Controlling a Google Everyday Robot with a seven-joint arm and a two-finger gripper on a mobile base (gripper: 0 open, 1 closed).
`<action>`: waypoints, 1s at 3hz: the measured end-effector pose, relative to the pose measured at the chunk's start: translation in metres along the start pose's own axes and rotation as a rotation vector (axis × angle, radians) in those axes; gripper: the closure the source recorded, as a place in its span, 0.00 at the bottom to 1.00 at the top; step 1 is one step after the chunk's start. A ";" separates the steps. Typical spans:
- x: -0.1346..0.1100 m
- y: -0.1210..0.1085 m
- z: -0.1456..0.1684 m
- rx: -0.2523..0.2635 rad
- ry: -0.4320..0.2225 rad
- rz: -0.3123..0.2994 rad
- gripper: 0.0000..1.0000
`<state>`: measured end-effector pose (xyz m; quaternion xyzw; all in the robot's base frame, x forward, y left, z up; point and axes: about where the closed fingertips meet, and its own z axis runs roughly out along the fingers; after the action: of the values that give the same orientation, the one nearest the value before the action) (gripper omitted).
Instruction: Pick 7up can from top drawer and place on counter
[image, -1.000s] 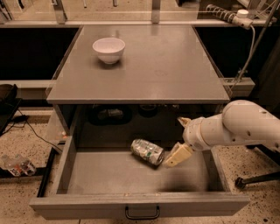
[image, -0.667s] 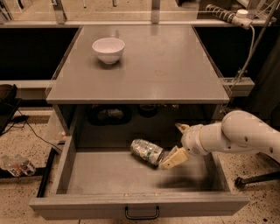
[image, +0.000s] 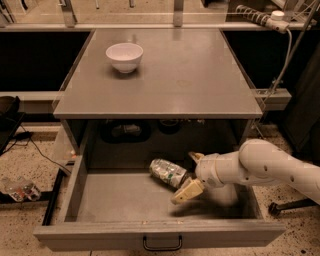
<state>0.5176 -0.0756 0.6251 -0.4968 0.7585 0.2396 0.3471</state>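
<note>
The arm has come lower and a bit to the left, so the gripper (image: 184, 177) is now closer to the 7up can (image: 166, 171). The can has not moved. It lies on its side in the top drawer (image: 100, 234), and one end pokes in between the jaws. The jaws are spread wide, one behind that end and one in front, and they do not pinch it yet. The can is round and dented, so I think it may roll away from the jaws, or slip out if they close on just the end. The edge of the counter (image: 165, 85) hangs above the jaws, and a lifted can may bump it.
</note>
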 end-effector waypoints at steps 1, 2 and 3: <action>-0.022 0.000 0.015 -0.016 0.004 -0.051 0.00; -0.023 0.001 0.016 -0.019 0.004 -0.053 0.00; -0.023 0.001 0.016 -0.019 0.004 -0.053 0.19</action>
<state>0.5278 -0.0501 0.6321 -0.5203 0.7435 0.2365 0.3472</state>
